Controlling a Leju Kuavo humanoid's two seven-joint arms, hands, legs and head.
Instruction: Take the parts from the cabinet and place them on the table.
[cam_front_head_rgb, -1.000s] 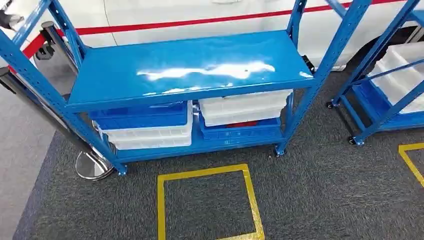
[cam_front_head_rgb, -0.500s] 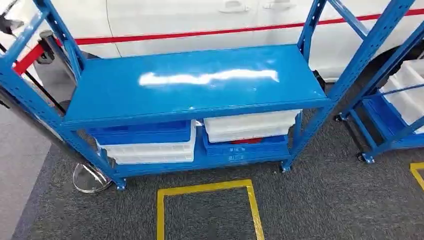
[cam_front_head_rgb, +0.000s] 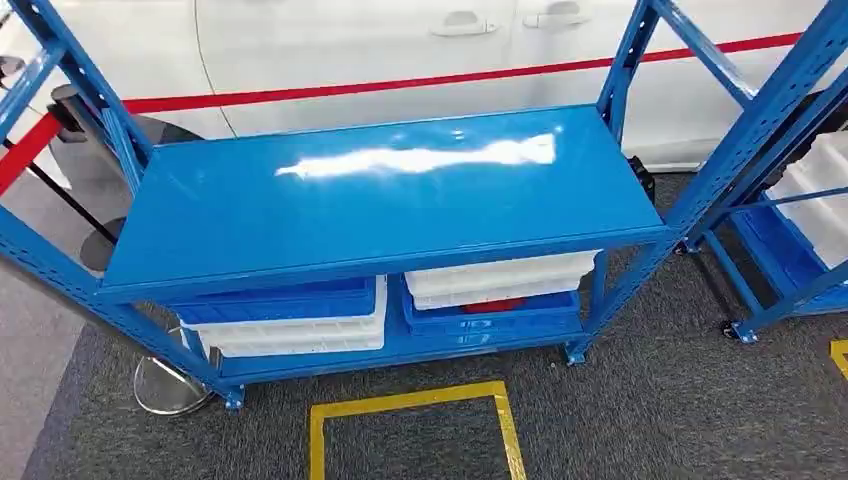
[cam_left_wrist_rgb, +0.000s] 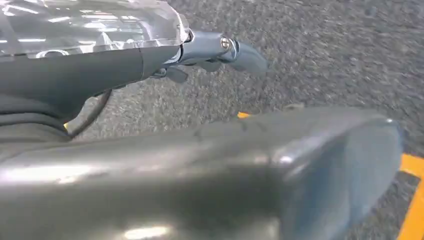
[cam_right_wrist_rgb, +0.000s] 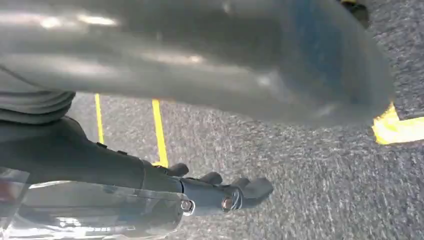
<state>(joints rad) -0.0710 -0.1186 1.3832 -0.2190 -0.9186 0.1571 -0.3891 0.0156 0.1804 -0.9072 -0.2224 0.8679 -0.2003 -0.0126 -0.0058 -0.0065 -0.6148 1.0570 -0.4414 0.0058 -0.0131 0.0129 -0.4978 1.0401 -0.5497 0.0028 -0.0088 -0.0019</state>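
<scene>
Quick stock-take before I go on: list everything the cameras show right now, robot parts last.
Blue rack: one, blue, straight ahead; top shelf bare.
Blue bins: two, on the rack's bottom shelf: one at the left on top of a white bin, one at the right under a white bin.
White bins: two on that shelf, left and right.
Second rack: one, blue, at right, with white bins.
White vehicle: one, behind the racks and a red barrier belt.
Yellow floor markings: more than one, on grey carpet.
Left robot hand: hangs over carpet, holds nothing.
Right robot hand: likewise.
</scene>
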